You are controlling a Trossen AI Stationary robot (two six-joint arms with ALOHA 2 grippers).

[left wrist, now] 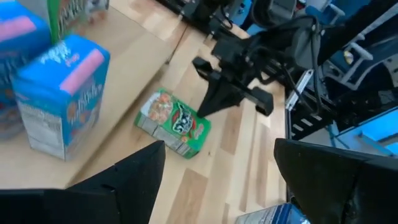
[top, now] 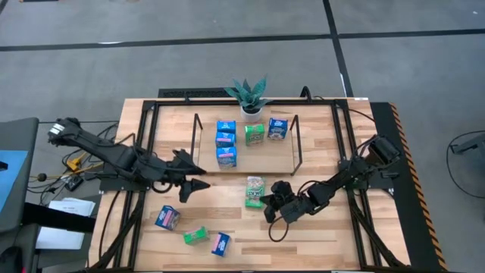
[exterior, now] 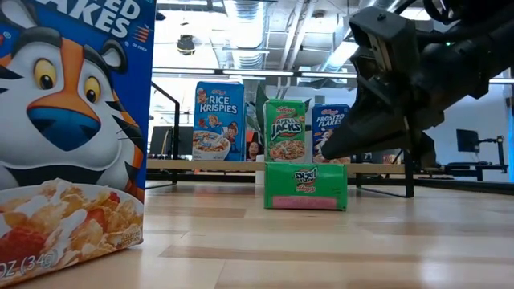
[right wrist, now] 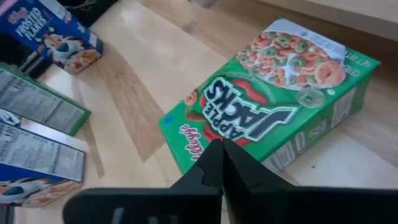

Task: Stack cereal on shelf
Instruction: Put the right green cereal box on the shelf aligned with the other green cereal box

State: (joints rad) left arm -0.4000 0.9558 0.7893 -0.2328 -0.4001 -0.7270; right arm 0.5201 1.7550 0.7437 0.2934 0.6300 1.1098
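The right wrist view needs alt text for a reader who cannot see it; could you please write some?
A green Apple Jacks cereal box lies flat on the wooden tabletop, just ahead of the right claw, whose dark fingers are shut and hold nothing. A blue Frosted Flakes box stands farther off.

Slatted wooden table (top: pixel 318 227) carrying a wire-framed shelf (top: pixel 258 161).
Five boxes stand on the shelf; an Apple Jacks box (top: pixel 255 191) lies flat just before it; three boxes (top: pixel 194 230) stand near-left; a potted plant (top: pixel 249 97) stands far.
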